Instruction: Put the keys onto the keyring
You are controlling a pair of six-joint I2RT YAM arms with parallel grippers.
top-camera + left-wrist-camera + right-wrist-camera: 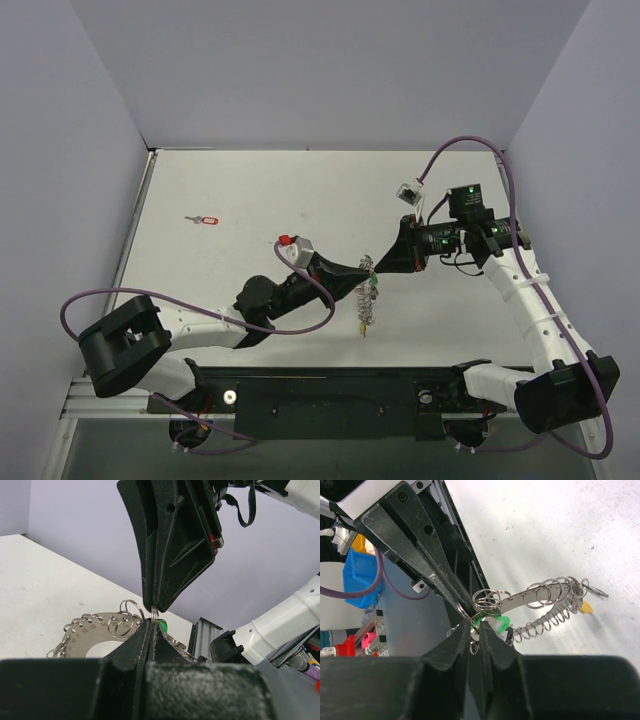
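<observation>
Above the table [300, 190], left gripper [151, 625] clamps keyring [90, 630], right gripper [474, 630] is closing on green key [492, 621] (red key [207, 220] lies near left edge).

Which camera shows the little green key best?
The right wrist camera: the green key is close up there, its bright head by the right hand. The left wrist camera shows only a green sliver. From the top camera it is a tiny green speck.

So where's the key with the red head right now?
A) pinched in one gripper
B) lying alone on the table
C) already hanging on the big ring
B: the red key lies alone on the table, well away from the keyring.
</observation>
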